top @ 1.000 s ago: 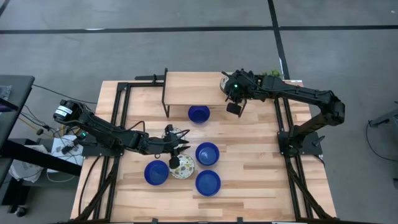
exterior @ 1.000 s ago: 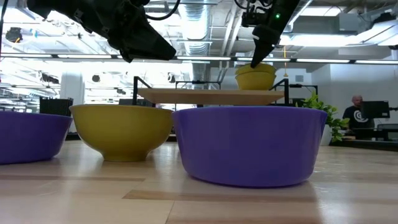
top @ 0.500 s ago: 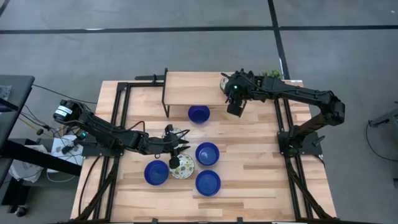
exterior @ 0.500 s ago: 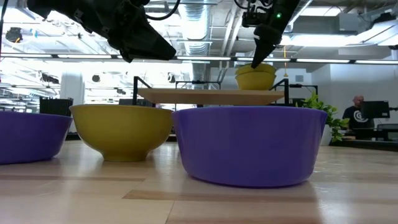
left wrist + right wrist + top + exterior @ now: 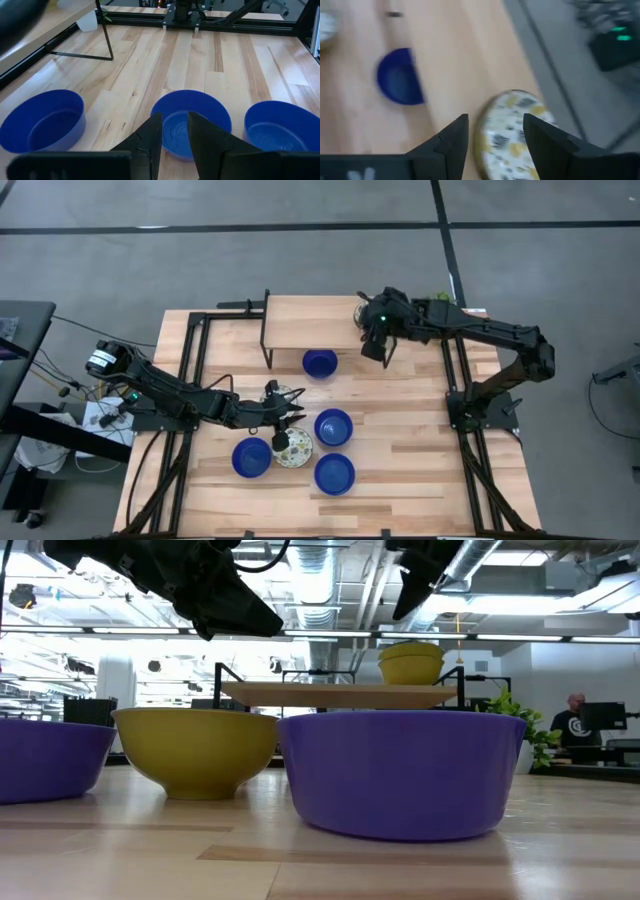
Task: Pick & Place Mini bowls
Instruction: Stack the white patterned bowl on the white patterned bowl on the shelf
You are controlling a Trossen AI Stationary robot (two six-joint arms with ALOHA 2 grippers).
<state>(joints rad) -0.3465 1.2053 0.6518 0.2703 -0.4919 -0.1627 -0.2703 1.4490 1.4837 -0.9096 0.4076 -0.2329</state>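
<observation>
Several cobalt blue mini bowls stand on the table: one (image 5: pixel 320 363) by the raised shelf, three (image 5: pixel 333 427) (image 5: pixel 252 458) (image 5: pixel 334 473) nearer the front. A floral cream bowl (image 5: pixel 296 450) sits among them. Another floral bowl (image 5: pixel 516 131) (image 5: pixel 410 662) rests on the shelf's right end. My right gripper (image 5: pixel 374 348) (image 5: pixel 495 135) hangs open above that bowl, clear of it. My left gripper (image 5: pixel 283 423) (image 5: pixel 173 132) hovers over the front group, fingers a narrow gap apart, a blue bowl (image 5: pixel 192 120) beyond them.
The raised wooden shelf (image 5: pixel 310 320) (image 5: pixel 340 692) stands on thin black legs at the table's far side. A small green plant (image 5: pixel 437 299) sits at the far right corner. Black frame rails (image 5: pixel 190 360) run along both table sides. A person (image 5: pixel 575 725) is far behind.
My right gripper has risen from the rim of the floral bowl on the shelf and now hangs clear above it, shifted slightly toward the table's left. The bowl has stayed on the shelf. The left arm has kept still.
</observation>
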